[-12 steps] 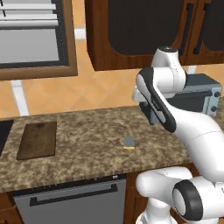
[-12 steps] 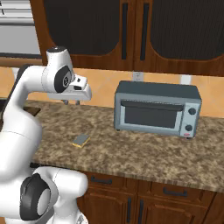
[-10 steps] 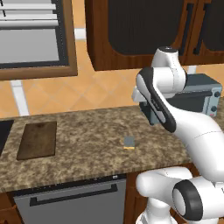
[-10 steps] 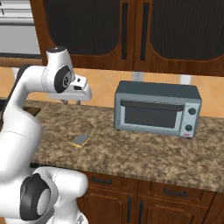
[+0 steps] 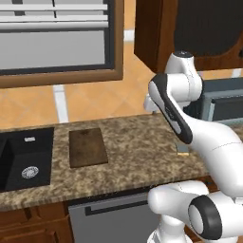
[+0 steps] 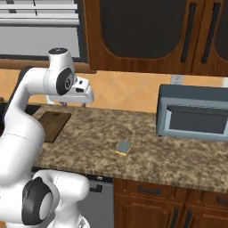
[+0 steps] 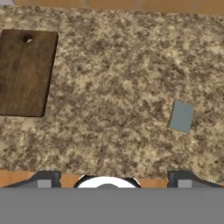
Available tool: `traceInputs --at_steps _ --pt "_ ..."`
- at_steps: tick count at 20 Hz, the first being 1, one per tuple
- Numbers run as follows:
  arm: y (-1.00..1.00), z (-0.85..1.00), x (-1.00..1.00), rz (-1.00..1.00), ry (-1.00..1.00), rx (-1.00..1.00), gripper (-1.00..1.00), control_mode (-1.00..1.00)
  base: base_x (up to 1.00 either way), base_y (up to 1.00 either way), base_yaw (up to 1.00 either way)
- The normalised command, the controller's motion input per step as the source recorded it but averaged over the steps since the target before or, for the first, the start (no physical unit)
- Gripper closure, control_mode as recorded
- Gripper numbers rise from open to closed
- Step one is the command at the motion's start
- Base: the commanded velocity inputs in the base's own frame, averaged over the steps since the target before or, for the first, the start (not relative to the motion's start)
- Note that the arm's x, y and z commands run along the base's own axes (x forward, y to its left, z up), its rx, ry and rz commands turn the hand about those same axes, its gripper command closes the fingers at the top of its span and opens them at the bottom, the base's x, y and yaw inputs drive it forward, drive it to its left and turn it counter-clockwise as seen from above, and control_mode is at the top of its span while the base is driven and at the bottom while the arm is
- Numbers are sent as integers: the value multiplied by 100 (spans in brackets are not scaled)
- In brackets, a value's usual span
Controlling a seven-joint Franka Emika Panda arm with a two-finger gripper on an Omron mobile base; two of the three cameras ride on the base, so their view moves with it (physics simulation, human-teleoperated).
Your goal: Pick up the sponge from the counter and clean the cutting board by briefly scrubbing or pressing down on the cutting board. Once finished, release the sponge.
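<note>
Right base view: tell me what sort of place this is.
A home kitchen, rendered rather than real. A speckled granite counter carries a toaster oven under dark wooden wall cabinets, with a cutting board and a sponge lying on it.

This is a home kitchen, rendered. A speckled granite counter (image 6: 178, 160) runs over dark wooden cabinets (image 6: 173, 200), with more dark wood cupboards (image 6: 147, 35) on the wall above. A black sink basin (image 5: 26, 159) is set into the worktop, a grey toaster oven (image 6: 193, 113) stands on it, and a wooden cutting board (image 7: 24, 72) lies there.
</note>
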Motion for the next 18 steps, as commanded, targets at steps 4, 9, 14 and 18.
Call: traceInputs --at_steps 4,9,14,18 --pt "0 0 0 0 0 0 -100 100 8 77 -6" --pt "0 0 0 0 0 0 -100 100 65 -4 -6" --pt "0 0 0 0 0 0 -100 100 18 -5 -1" --pt "0 0 0 0 0 0 -100 100 0 -3 0"
